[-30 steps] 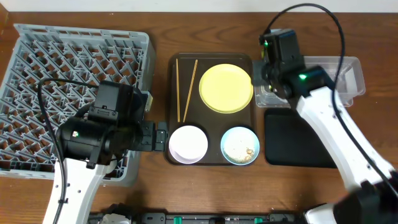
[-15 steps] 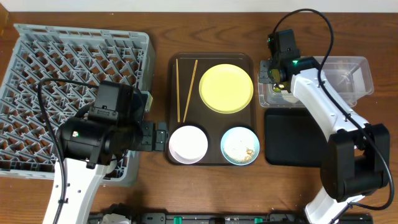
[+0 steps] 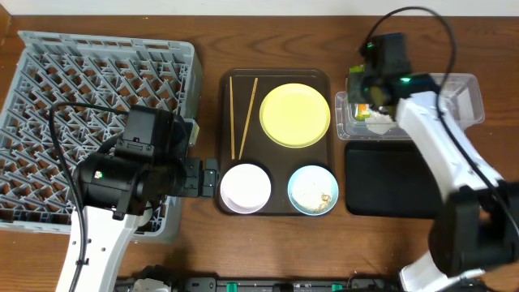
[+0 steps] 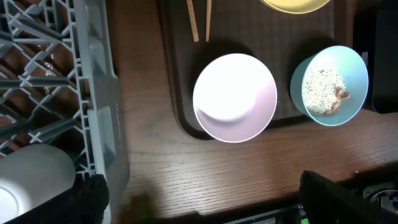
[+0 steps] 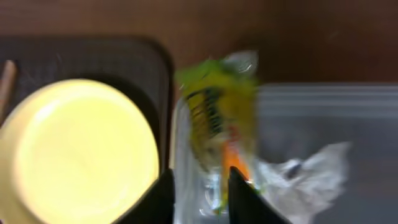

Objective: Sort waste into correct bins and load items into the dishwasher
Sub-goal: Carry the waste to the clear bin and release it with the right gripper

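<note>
My right gripper (image 5: pixel 200 193) hovers open over the left end of the clear tub (image 3: pixel 462 89). The green-yellow-orange wrapper (image 5: pixel 217 112) reaches down between its fingertips in that tub, beside a crumpled white tissue (image 5: pixel 305 171); this view is blurred. The yellow plate (image 3: pixel 295 114), chopsticks (image 3: pixel 242 113), white bowl (image 3: pixel 246 187) and light blue bowl (image 3: pixel 313 190) with rice crumbs (image 4: pixel 320 90) sit on the brown serving tray (image 3: pixel 225 146). Low over the table stands my left gripper (image 4: pixel 202 199), wide open and empty, between the grey dish rack (image 3: pixel 49 81) and the white bowl.
A shallow black tray (image 3: pixel 389 182) lies in front of the clear tub. In the left wrist view a white rounded item (image 4: pixel 31 180) sits in the near corner of the rack. My left arm covers the rack's front right corner.
My right gripper has moved down over the clear tub's left end, its jaws around the wrapper. The left arm has not moved.
</note>
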You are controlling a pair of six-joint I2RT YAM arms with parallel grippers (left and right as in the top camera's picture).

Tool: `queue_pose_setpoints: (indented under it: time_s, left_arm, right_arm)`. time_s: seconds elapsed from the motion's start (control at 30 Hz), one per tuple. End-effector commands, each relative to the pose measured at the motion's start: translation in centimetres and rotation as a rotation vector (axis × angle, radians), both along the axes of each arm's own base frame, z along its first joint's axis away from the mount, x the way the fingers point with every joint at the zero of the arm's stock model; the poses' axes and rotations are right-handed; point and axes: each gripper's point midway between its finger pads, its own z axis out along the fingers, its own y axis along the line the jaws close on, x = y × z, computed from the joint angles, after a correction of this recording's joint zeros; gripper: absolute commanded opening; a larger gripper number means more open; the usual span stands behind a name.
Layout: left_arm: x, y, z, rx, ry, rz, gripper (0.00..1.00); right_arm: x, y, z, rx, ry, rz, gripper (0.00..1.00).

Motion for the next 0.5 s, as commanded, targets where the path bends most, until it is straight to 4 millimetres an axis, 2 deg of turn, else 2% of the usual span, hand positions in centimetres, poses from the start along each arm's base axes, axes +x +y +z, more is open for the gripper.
queue_pose_setpoints:
  time_s: [0.0,0.1,0.27,0.4,0.47]
  left_arm:
    - [0.0,0.0,0.4,0.002,-0.019,-0.014,0.98]
    - [0.0,0.0,0.4,0.002,-0.019,-0.015,0.98]
    - [0.0,0.0,0.4,0.002,-0.019,-0.015,0.98]
    - [0.0,0.0,0.4,0.002,-0.019,-0.014,0.98]
    - [0.0,0.0,0.4,0.002,-0.019,-0.014,0.98]
  right_arm:
    - [0.3,-2.4,1.0,-0.016,-0.027,-0.038,0.36]
    - [0.6,-3.4,-1.1,-0.018,0.021,-0.058,0.34]
    - [0.5,-3.1,-5.2,-0.011,0.115,-0.012,0.29]
    - [0.4,-1.9,-5.7,0.047,0.129,0.033,0.2]
    - [0.6,-1.7,-5.4,0.056,0.117,0.037,0.11]
